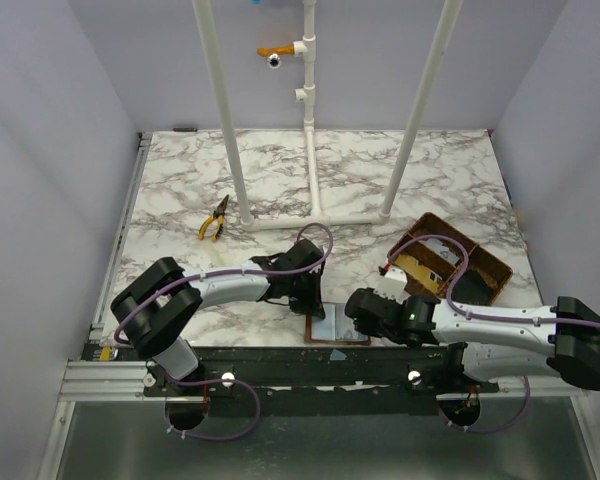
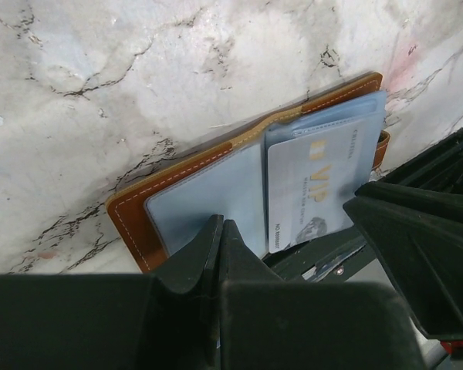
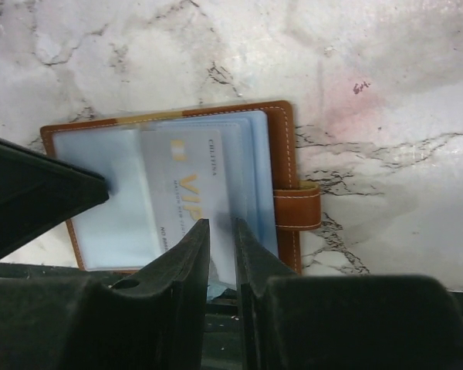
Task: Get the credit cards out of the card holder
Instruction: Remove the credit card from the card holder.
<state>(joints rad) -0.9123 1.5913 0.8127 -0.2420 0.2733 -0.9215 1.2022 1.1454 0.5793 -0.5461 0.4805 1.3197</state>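
Note:
The card holder [image 1: 336, 331] lies open at the table's near edge, brown leather [image 2: 131, 220] with blue-grey clear pockets and a snap tab [image 3: 297, 208]. One of the credit cards [image 3: 187, 185], pale with gold "VIP" lettering [image 2: 312, 181], sticks partly out of the right half's pocket toward the near edge. My left gripper [image 2: 220, 225] is shut, its tips on the left half's pocket. My right gripper [image 3: 221, 229] hovers at the pale card's near edge, jaws a narrow gap apart, the card showing in the gap. No other cards show in the holder.
A brown woven divided basket [image 1: 477, 262] stands at the right with a yellowish flat piece [image 1: 420, 265] in it. Yellow-handled pliers [image 1: 215, 218] lie at the back left. A white pipe frame [image 1: 315, 215] rises from mid-table. The black front rail [image 1: 310, 365] runs just below the holder.

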